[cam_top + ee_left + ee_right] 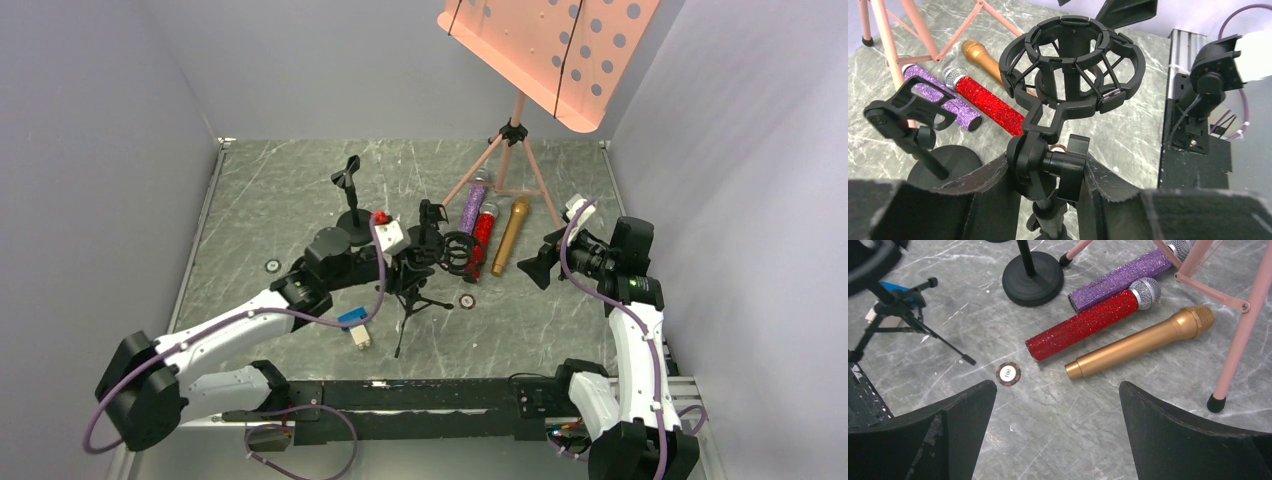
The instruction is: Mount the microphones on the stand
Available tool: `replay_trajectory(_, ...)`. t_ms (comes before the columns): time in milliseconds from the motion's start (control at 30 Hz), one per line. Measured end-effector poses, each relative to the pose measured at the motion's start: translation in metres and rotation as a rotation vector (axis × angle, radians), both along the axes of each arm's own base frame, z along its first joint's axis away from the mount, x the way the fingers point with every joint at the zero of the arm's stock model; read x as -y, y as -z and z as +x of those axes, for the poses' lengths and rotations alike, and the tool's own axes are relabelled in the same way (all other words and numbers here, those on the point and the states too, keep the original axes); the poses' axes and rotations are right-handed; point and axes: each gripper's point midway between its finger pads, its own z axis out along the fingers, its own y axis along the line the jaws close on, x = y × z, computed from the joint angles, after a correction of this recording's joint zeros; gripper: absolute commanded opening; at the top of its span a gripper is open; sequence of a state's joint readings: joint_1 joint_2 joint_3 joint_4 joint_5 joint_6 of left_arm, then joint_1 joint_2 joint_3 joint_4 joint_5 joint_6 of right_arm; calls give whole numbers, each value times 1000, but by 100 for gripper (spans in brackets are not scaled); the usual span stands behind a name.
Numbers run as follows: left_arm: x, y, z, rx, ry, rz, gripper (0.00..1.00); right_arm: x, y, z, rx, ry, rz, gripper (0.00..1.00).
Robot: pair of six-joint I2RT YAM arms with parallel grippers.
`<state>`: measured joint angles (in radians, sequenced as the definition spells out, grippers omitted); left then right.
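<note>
The left wrist view alone shows the left pincer (1045, 169) clamped on the swivel joint of the shock-mount stand (1030, 155), a finger pressed against each side below the empty ring. The three microphones lie on the table (1058, 445) just beyond that stand, side by side: purple microphone (1120, 277), red microphone (1088, 325), gold microphone (1143, 340). The right wrist view shows the right pincer (1057, 383) spread wide and holding nothing, above the table near the gold one's tail, with a round chip (1008, 373) between the stand's tripod feet and the red one. The top view adds a blue-and-white block (353, 325) near the stand's feet.
</note>
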<state>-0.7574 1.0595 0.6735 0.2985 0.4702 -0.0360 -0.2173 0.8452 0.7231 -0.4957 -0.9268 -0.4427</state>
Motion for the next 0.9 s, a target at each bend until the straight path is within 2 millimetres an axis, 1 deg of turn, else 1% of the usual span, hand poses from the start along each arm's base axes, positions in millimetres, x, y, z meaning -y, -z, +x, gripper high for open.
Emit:
replay_trajectory(100, 17, 13, 4, 16, 11, 17, 0, 1, 0, 0, -1, 3, -2, 100)
replay_trajectory(233, 34, 30, 6, 39, 20, 44, 0, 1, 0, 1, 0, 5, -4, 100)
replay_trajectory(367, 44, 29, 4, 79, 24, 35, 1, 1, 1, 1, 0, 7, -6, 100)
replay_trajectory(500, 45, 33, -2, 106, 23, 27, 18, 2, 2, 2, -4, 8, -6, 100)
replay_trajectory(667, 34, 38, -7, 122, -1, 12, 51, 2, 5, 3, -16, 7, -4, 100)
replay_trajectory(733, 29, 40, -9, 124, -11, 11, 61, 2, 6, 3, -21, 8, -3, 100)
replay_trajectory(833, 25, 38, -9, 136, -25, 7, 70, 3, 7, 4, -26, 10, -3, 100)
replay_trajectory(900, 23, 33, -8, 146, -33, -1, 83, 3, 9, 5, -33, 11, -3, 100)
